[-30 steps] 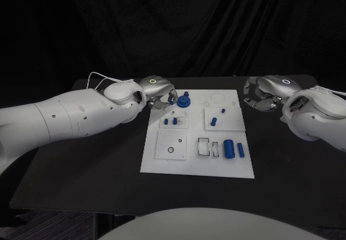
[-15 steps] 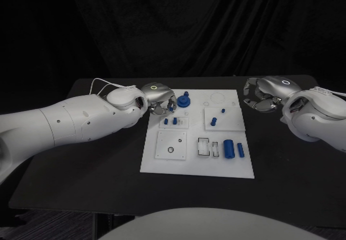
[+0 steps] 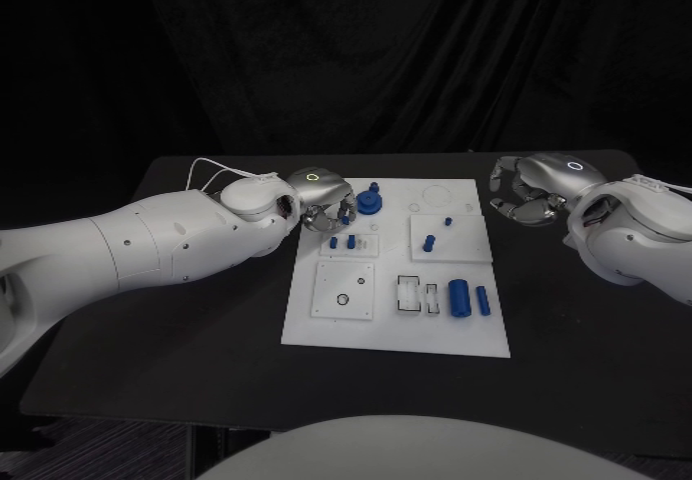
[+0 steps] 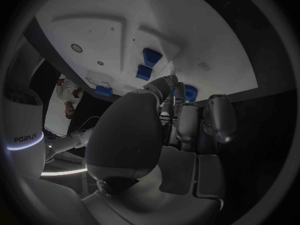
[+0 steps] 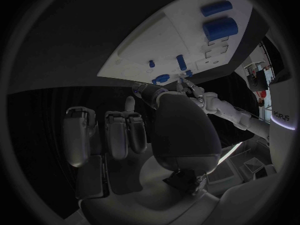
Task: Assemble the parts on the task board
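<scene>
The white task board [image 3: 397,320] lies in the middle of the black table. A round blue part with a peg [image 3: 371,204] stands near its far left corner. My left hand [image 3: 329,207] hovers right beside that part, over the board's far left edge, fingers closed on a small blue peg. In the left wrist view its fingers [image 4: 181,117] reach toward the board [image 4: 112,30], and the round blue part [image 4: 189,93] shows just behind them. My right hand [image 3: 525,196] hangs off the board's far right edge with nothing in it, fingers [image 5: 119,132] loosely bent.
On the board are two small blue pegs [image 3: 340,241], a blue peg [image 3: 428,241], a thick blue cylinder [image 3: 457,296] with a thinner one [image 3: 482,300] beside it, and a black ring [image 3: 342,299]. Bare black table [image 3: 173,330] surrounds the board.
My left arm has pushed a little to the right, bringing its hand slightly closer to the round blue part. The right hand has hardly moved.
</scene>
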You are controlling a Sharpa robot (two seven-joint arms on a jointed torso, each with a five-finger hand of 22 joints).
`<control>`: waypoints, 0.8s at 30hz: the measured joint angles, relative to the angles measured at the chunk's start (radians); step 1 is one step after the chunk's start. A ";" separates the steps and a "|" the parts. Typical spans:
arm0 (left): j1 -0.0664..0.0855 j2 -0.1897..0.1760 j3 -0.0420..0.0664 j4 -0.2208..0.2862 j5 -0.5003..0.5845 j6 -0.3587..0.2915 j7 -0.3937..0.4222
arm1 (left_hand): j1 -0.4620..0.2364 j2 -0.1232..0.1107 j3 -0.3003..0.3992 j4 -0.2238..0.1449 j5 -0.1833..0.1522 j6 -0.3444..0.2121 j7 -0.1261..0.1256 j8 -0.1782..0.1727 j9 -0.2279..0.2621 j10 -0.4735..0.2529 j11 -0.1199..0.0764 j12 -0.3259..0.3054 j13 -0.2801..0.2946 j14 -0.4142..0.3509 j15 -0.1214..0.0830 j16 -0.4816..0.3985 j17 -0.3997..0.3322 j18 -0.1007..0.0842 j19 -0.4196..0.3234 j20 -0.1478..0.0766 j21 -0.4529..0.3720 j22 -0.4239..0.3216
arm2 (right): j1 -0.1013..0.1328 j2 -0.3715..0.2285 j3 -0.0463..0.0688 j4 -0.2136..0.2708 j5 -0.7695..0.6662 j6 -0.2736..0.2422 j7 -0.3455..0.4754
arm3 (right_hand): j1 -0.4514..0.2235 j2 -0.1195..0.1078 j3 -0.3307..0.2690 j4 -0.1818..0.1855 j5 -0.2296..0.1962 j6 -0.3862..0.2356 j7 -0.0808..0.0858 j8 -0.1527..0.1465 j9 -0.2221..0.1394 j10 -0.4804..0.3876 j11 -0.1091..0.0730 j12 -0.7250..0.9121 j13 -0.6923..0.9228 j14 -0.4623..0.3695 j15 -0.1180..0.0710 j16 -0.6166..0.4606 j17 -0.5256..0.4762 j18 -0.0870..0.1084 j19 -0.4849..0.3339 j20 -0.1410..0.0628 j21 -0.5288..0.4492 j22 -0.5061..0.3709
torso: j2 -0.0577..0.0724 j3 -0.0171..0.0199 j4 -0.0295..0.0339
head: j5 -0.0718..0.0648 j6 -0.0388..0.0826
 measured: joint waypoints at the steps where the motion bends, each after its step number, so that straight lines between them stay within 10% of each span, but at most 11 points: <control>1: 0.000 0.001 0.000 -0.001 0.000 0.002 -0.001 | 0.000 0.000 0.000 0.000 0.000 0.000 0.000 0.000 0.000 0.000 0.000 0.000 0.000 0.000 0.000 0.000 0.000 0.000 0.000 0.000 0.000 0.000 | 0.000 0.000 0.000 0.000 0.000 0.000 0.000 | 0.000 0.000 0.000 0.000 0.000 0.000 0.000 0.000 0.000 0.000 0.000 0.000 0.000 0.000 0.000 0.000 0.000 0.000 0.000 0.000 0.000 0.000 | 0.000 0.0001 -0.0001 | 0.001 0.000; 24: -0.005 0.028 0.002 -0.030 0.000 0.021 -0.015 | 0.000 0.000 0.000 0.000 0.000 -0.004 0.004 -0.006 0.000 0.004 0.004 -0.003 0.000 -0.004 0.004 -0.004 -0.008 0.000 0.000 0.000 -0.004 0.000 | 0.000 0.004 0.000 0.000 0.000 0.004 -0.001 | 0.004 0.004 0.003 -0.003 0.000 0.000 0.000 0.000 0.000 0.000 0.000 0.000 0.000 0.000 0.000 0.000 0.000 0.000 0.000 0.000 0.000 0.000 | -0.001 0.0012 -0.0027 | 0.002 0.000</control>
